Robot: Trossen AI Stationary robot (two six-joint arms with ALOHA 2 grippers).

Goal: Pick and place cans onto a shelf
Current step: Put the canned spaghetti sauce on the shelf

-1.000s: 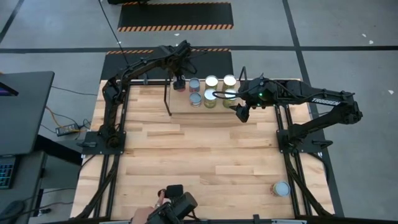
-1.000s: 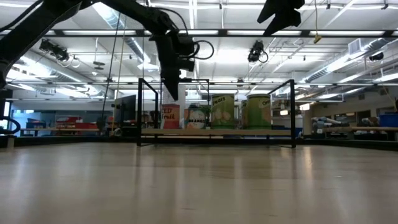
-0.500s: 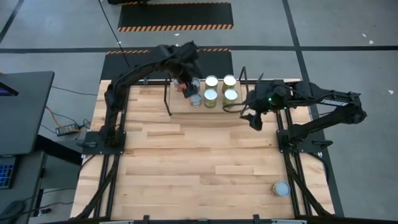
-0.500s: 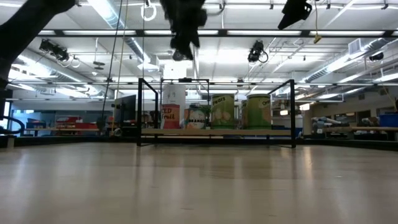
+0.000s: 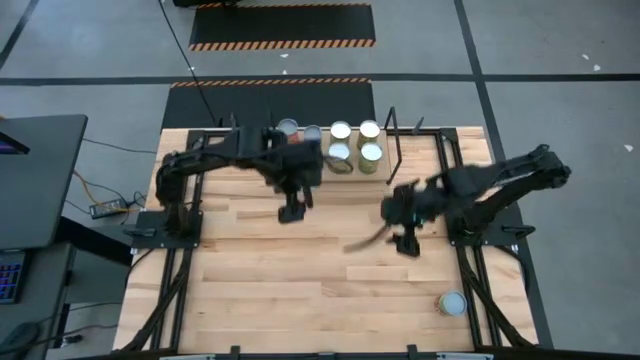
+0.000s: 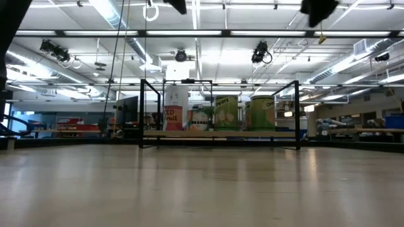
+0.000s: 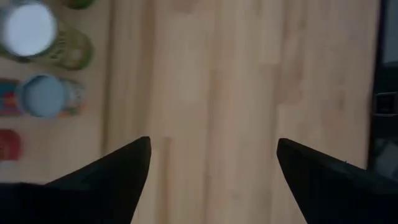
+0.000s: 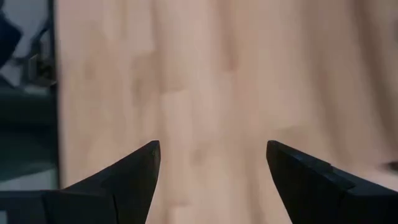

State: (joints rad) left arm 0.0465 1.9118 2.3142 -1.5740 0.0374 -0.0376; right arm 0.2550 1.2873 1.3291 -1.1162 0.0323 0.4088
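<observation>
Several cans (image 5: 341, 131) with silvery tops stand on the shelf (image 5: 352, 175) at the table's far middle; the low view shows them in a row (image 6: 227, 112) on its board (image 6: 221, 133) between the black wire frames. One more can (image 5: 452, 303) stands on the table near the front right. My left gripper (image 5: 291, 212) is open and empty over bare wood, just nearer than the shelf; its wrist view (image 7: 211, 149) shows cans (image 7: 43, 96) off to one side. My right gripper (image 5: 405, 243) is open and empty over bare wood right of centre (image 8: 211, 149).
The shelf's wire frames (image 5: 395, 145) stand upright at both ends. The arms' black base frames (image 5: 165, 215) stand at the table's left and right sides. Bare wood (image 5: 300, 280) spreads across the middle and front of the table.
My left gripper has risen from the can at the shelf's left end, leaving it standing there, and has come back toward the near edge. My right gripper has drawn away from the shelf toward the near edge, over the open table.
</observation>
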